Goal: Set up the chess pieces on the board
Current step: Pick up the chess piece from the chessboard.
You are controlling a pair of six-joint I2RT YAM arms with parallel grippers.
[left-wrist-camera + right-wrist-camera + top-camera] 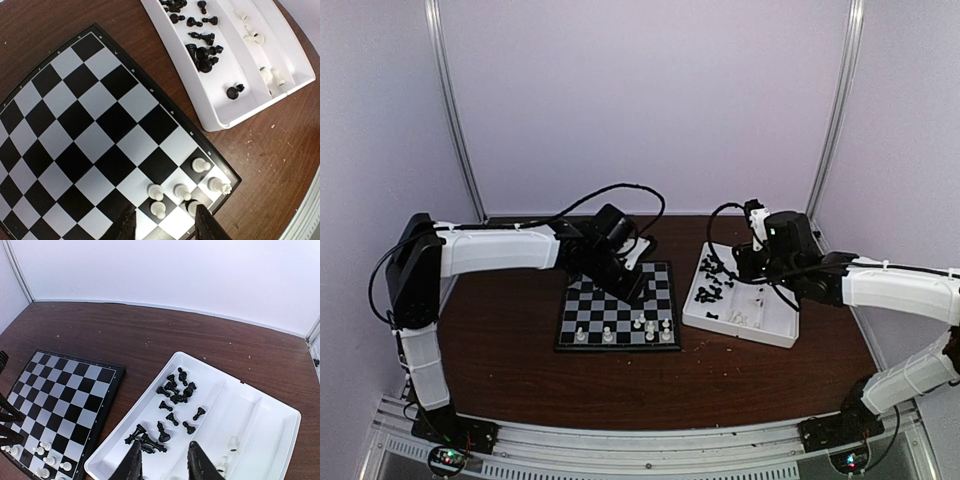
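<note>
The board [605, 300] lies mid-table. A few white chess pieces [650, 330] stand along its near edge, most of them at the near right corner. My left gripper [635, 288] hovers over the board; in the left wrist view it [167, 226] is open, its fingers [209, 226] straddling white pawns [159, 209] below without touching them. My right gripper [748, 268] hangs above the white tray [775, 335]. In the right wrist view it [165, 467] is open and holds nothing, above black chess pieces [172, 405].
The divided tray [280, 440] sits right of the board and holds loose black pieces [712, 280] in its left compartment and a few white ones [232, 442] further right. Pale walls close in the brown table [500, 360]. A metal rail [650, 450] runs along the near edge.
</note>
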